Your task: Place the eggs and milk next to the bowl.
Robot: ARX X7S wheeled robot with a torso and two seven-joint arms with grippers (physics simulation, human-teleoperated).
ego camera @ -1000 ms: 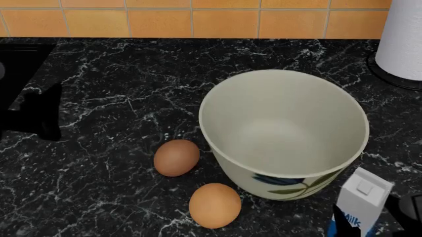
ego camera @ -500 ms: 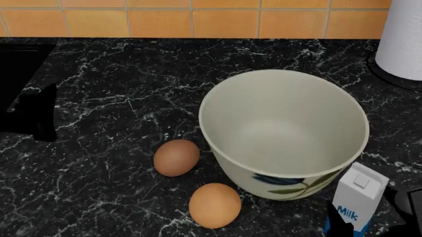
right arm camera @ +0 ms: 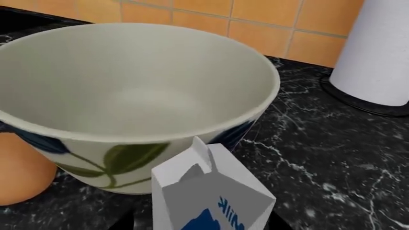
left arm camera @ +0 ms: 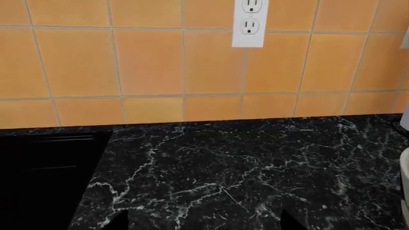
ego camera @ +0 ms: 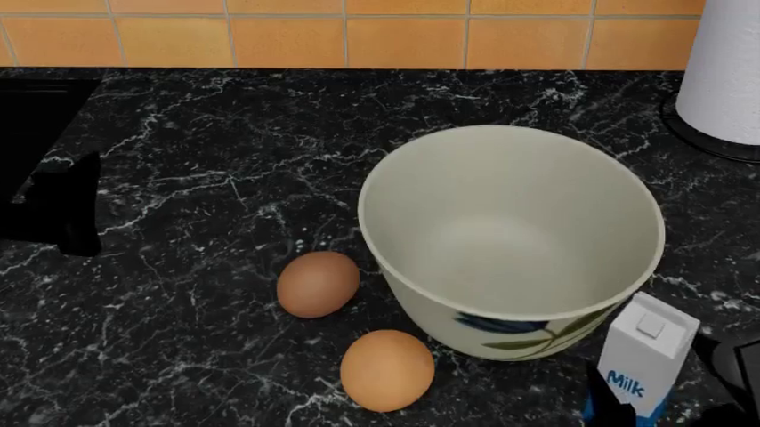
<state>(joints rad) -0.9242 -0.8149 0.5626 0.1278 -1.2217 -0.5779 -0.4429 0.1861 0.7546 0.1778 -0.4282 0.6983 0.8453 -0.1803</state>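
The cream-white bowl with a blue flower stands in the middle of the black counter. Two brown eggs lie at its front left: the darker egg and the lighter egg, both close to its wall. The milk stands upright at the bowl's front right, almost touching it. My right gripper is open around the milk, a finger on each side. The right wrist view shows the milk between my right gripper's fingers, the bowl just behind and an egg. My left gripper is open and empty at the far left, also in the left wrist view.
A white paper-towel roll on a dark base stands at the back right, also in the right wrist view. A black flat panel lies at the back left. An orange tiled wall with a white outlet backs the counter.
The milk straightened up and shifted slightly toward the bowl with my right gripper, then stayed still. My left gripper drew back to the left.
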